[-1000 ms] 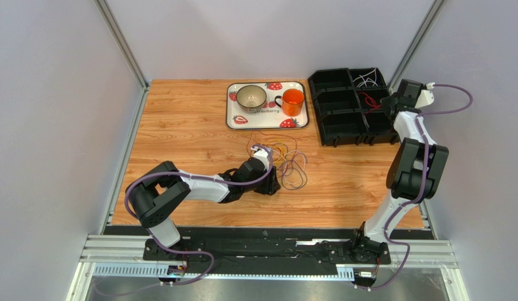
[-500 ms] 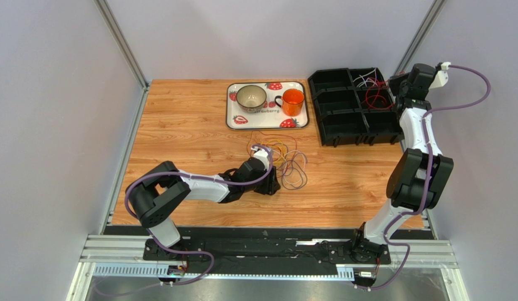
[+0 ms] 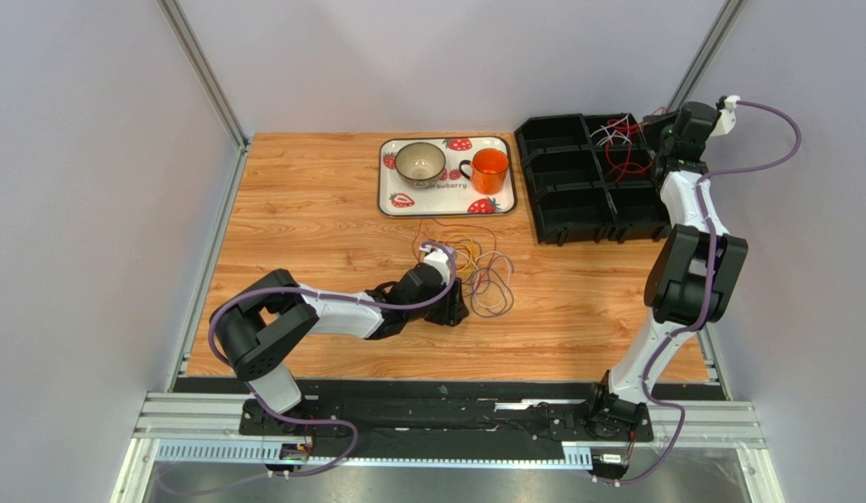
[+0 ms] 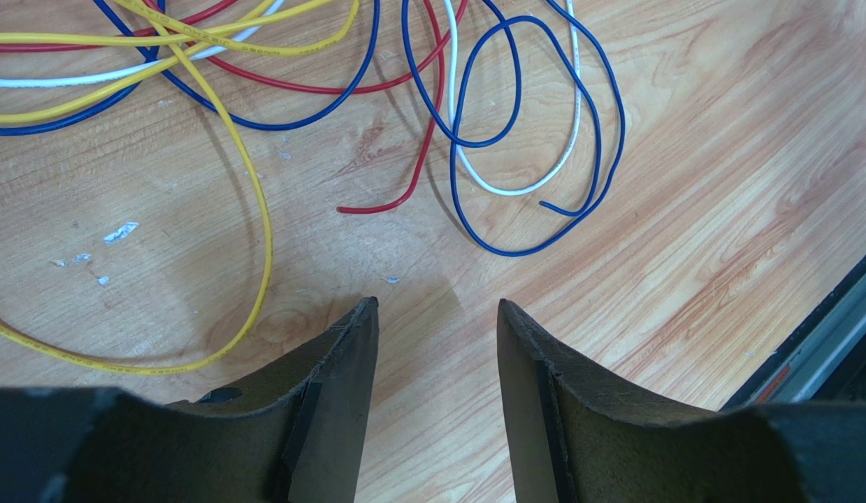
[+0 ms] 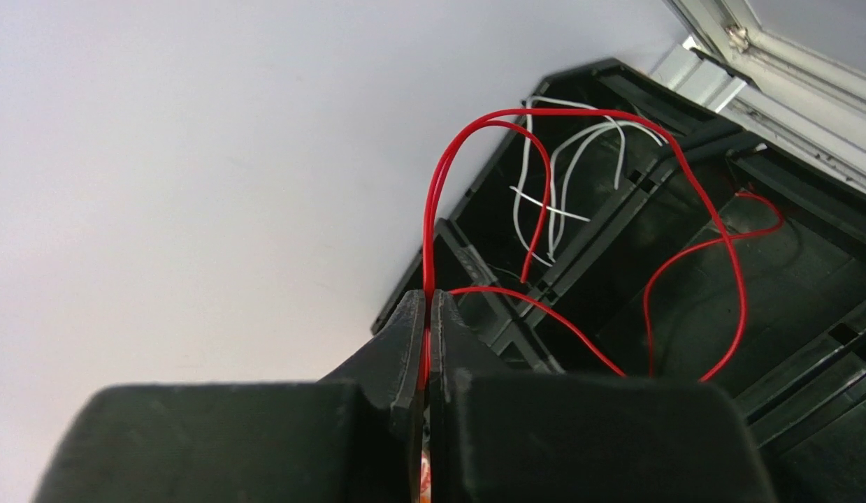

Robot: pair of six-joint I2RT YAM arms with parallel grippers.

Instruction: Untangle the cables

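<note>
A tangle of yellow, blue, red and white cables [image 3: 487, 272] lies on the wooden table, also seen in the left wrist view [image 4: 437, 115]. My left gripper [image 3: 455, 306] rests low beside it, open and empty [image 4: 437, 314]. My right gripper [image 3: 666, 141] is over the black compartment bin [image 3: 573, 204] at the back right, shut on a red cable [image 5: 573, 115] whose loops trail into the bin's right compartments. White cables [image 5: 558, 199] lie in the far compartment.
A strawberry-print tray [image 3: 393, 198] with a bowl [image 3: 419, 160] and an orange mug [image 3: 489, 169] stands at the back centre. Metal frame posts [image 3: 705, 63] and grey walls enclose the table.
My right arm rose over the bin with the red cable, then shifted slightly left and back. The left arm and the cable pile have not moved.
</note>
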